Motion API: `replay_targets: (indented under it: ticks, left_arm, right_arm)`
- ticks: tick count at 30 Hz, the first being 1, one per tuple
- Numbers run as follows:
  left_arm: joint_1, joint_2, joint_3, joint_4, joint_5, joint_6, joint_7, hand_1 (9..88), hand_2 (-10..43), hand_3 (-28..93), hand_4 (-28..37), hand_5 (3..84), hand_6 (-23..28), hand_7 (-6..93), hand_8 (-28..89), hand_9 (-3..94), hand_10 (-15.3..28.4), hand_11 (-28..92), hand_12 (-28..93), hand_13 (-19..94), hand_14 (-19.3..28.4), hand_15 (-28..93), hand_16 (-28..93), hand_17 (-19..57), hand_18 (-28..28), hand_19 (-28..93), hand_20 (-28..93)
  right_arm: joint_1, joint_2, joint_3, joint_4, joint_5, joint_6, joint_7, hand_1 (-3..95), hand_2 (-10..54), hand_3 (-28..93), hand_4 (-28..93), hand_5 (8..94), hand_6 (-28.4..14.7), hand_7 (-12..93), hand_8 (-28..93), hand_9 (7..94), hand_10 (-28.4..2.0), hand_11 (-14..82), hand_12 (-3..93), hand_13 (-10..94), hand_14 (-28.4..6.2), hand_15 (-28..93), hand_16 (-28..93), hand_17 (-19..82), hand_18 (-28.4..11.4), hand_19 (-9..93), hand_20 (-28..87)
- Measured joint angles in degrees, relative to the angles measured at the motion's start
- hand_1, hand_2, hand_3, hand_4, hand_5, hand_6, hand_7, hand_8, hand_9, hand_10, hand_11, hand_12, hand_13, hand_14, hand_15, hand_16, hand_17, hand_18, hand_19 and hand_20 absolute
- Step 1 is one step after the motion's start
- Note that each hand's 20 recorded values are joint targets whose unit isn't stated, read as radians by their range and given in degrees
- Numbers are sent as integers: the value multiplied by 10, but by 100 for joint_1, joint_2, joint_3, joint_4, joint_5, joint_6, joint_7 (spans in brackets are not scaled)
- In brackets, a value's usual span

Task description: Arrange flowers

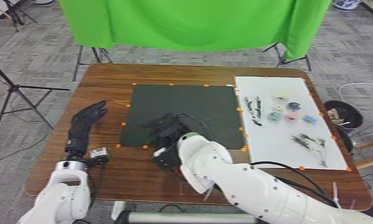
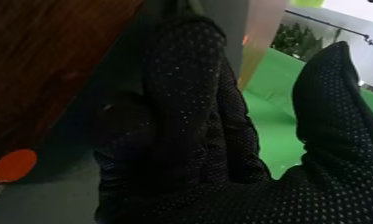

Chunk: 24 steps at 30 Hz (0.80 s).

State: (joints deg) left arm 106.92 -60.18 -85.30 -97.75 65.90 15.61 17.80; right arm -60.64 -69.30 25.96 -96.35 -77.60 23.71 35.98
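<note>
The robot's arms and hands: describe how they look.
The left arm and right arm are white with rounded segments; a black cable loops beside the right one. The left hand and right hand wear black fabric gloves, the right one's covered in small pale dots.

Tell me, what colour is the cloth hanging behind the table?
The cloth is bright green, seen best in the head view.

Counted on bench (image 1: 107,85): dark mat (image 1: 169,97), one | white sheet (image 1: 262,85) along right edge, one | small coloured flower heads (image 1: 292,116) toward sheet's right edge, six | dark slim pieces (image 1: 258,107) by sheet's left edge, several, exact number unclear | dry stems (image 1: 311,142) toward sheet's near edge, several, exact number unclear
</note>
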Motion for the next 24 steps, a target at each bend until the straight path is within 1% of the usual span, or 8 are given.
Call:
replay_targets:
  ticks: [3,6,9,11,13,16,18,24]
  left_arm:
    - [11,0,-26,-9,-9,1,3,152,-51,748,-283,442,-1,157,-97,449,129,167,92,323,139,127,-7,36,100,31,138]
    - [41,0,-82,-26,-36,1,6,152,-51,748,-283,442,-1,157,-97,450,129,167,92,324,138,127,-7,36,100,31,138]
    - [95,0,-155,-62,-80,3,13,152,-51,747,-283,442,-1,156,-98,450,129,168,92,324,138,127,-8,36,100,31,138]
    - [145,0,-209,-97,-116,6,17,152,-51,747,-283,442,-1,156,-98,450,129,167,92,324,138,128,-7,37,100,31,138]
    - [202,0,-257,-134,-151,9,24,152,-52,748,-283,443,-1,156,-98,449,129,168,92,325,139,129,-8,37,99,30,138]
    - [290,0,-315,-185,-197,11,40,153,-52,748,-283,442,-1,156,-98,450,129,168,92,325,139,130,-8,38,99,30,138]
    - [332,-1,-338,-204,-211,11,53,153,-52,748,-283,442,-1,157,-97,450,130,168,92,325,139,130,-8,38,99,29,138]
    - [352,-24,-354,-213,-217,10,92,152,-53,749,-283,442,-1,156,-97,450,130,168,92,325,139,131,-8,38,99,30,139]
  right_arm:
    - [78,167,-7,-199,345,52,-162,238,-18,694,31,640,-40,322,-79,790,-161,164,157,937,-59,441,220,711,-86,838,278]
    - [175,437,81,-552,442,-5,-319,241,-39,698,13,632,-37,302,-81,777,-163,159,160,937,-56,437,231,707,-84,845,277]
    - [164,743,518,-979,402,-369,-394,244,-57,697,4,621,-34,278,-77,756,-163,152,161,937,-57,426,239,696,-83,854,277]
    - [89,961,960,-1251,314,-726,-447,240,-66,698,-3,610,-31,255,-71,732,-165,144,162,932,-62,413,257,679,-91,865,274]
    - [-29,1207,1403,-1502,172,-965,-516,242,-74,692,-9,595,-25,235,-68,711,-168,135,162,918,-64,420,269,662,-98,876,272]
    - [-290,1621,2013,-1809,-82,-1069,-603,242,-87,687,-17,588,-23,212,-62,691,-171,128,164,905,-69,431,273,646,-105,887,268]
    - [-545,1904,2440,-1975,-272,-1126,-646,245,-94,665,-37,579,-17,196,-58,673,-171,120,167,895,-71,442,270,638,-107,893,260]
    - [-1710,2744,3910,-2476,-1285,-1622,-678,216,-95,602,-86,559,-26,171,-51,652,-175,112,169,886,-73,447,266,629,-109,896,255]
